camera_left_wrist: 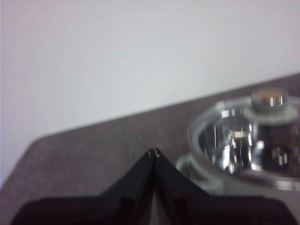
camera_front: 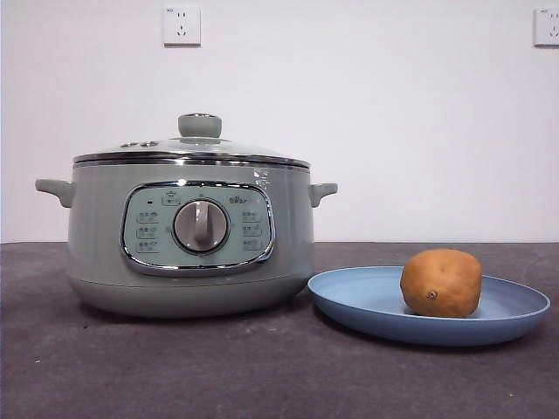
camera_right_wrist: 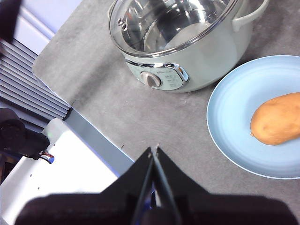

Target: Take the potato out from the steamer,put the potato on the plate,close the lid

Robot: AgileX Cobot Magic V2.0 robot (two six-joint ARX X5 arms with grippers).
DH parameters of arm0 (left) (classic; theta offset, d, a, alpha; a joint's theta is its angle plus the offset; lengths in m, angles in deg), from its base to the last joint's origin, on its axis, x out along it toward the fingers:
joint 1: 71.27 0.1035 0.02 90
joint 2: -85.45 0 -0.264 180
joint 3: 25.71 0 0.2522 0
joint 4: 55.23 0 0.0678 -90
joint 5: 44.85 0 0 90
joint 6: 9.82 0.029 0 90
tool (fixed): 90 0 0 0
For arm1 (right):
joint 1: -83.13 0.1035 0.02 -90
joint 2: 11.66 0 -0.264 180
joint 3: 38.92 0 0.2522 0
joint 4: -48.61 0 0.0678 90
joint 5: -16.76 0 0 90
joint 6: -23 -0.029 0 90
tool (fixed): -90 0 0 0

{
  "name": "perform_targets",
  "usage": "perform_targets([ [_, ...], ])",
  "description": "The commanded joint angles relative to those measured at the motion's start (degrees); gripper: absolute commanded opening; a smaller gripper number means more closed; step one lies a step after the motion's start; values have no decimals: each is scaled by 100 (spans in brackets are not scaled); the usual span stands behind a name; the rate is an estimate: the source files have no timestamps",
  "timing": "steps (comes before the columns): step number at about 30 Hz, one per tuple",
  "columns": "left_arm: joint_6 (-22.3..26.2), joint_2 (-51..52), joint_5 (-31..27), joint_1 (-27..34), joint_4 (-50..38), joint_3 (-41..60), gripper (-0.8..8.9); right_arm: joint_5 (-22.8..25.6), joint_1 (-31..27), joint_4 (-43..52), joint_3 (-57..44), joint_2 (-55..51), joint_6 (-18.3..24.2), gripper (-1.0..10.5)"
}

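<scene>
**Potato on plate, lid on steamer, both grippers clear**

We see the potato (camera_front: pixel 441 282) lying on the light-blue plate (camera_front: pixel 367 301), toward the plate's side away from the steamer (camera_front: pixel 192 236), its dark eye spot facing the front camera. The plate sits on the grey table (camera_front: pixel 175 367) just beside the steamer, the rims near each other; we cannot tell whether they touch.

The glass lid (camera_front: pixel 196 150) sits on the steamer's chrome rim, pale green knob (camera_front: pixel 200 125) upright on top. In the right wrist view the lid (camera_right_wrist: pixel 173 26) covers the pot and the shiny inner bowl shows through the glass.

The left gripper (camera_left_wrist: pixel 154 152) hangs above the table near the steamer's handle side, jaws pressed together, holding nothing. The right gripper (camera_right_wrist: pixel 153 149) hovers high over the table in front of the steamer and plate, jaws likewise pressed together, empty. Neither arm shows in the front view.

Two wall sockets (camera_front: pixel 182 25) are mounted on the white wall behind.
</scene>
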Motion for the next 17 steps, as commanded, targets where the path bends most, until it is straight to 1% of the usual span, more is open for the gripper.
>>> perform_targets([
  [1,-146,332,-13,20,-70,544,-3,13,4,15,9,-4,48,1],
  [9,-216,1045,-15,20,-52,1462,-3,13,4,15,9,-4,48,1],
  [17,-216,1447,-162,20,2,1867,-3,13,4,15,9,-4,48,1],
])
